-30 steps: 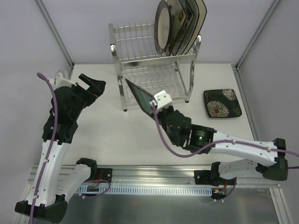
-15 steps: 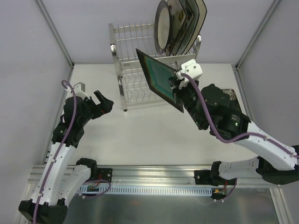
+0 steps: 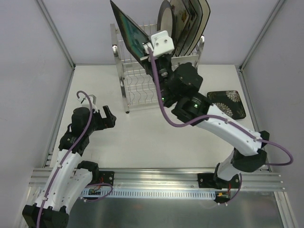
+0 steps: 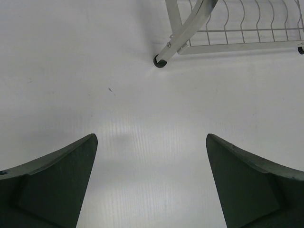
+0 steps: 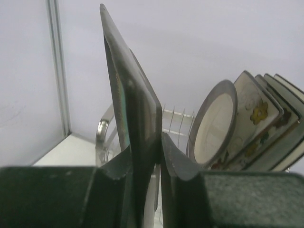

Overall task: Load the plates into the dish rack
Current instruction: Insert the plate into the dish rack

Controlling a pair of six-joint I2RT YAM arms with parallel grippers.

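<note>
The right gripper (image 3: 148, 46) is closed on the black and teal plate (image 3: 124, 23), high at the dish rack (image 3: 137, 80).
In the right wrist view its two fingers (image 5: 183, 164) pinch the lower edge of this plate (image 5: 130, 95), which stands on edge, nearly upright; in the overhead frame the plate is at the upper middle, above the left part of the rack's top tier; whether it touches the wires I cannot tell; just right of it a round cream plate (image 3: 166, 28) and several square plates (image 3: 190, 21) stand in the top tier, leaning to the right; one dark plate with white flowers (image 3: 226, 104) lies flat on the table (image 3: 142, 137) at the right of the frame; the left gripper (image 3: 105, 116), at the lower left, is spread wide and holds nothing, above the bare table, near a rack foot (image 4: 160, 61).
</note>
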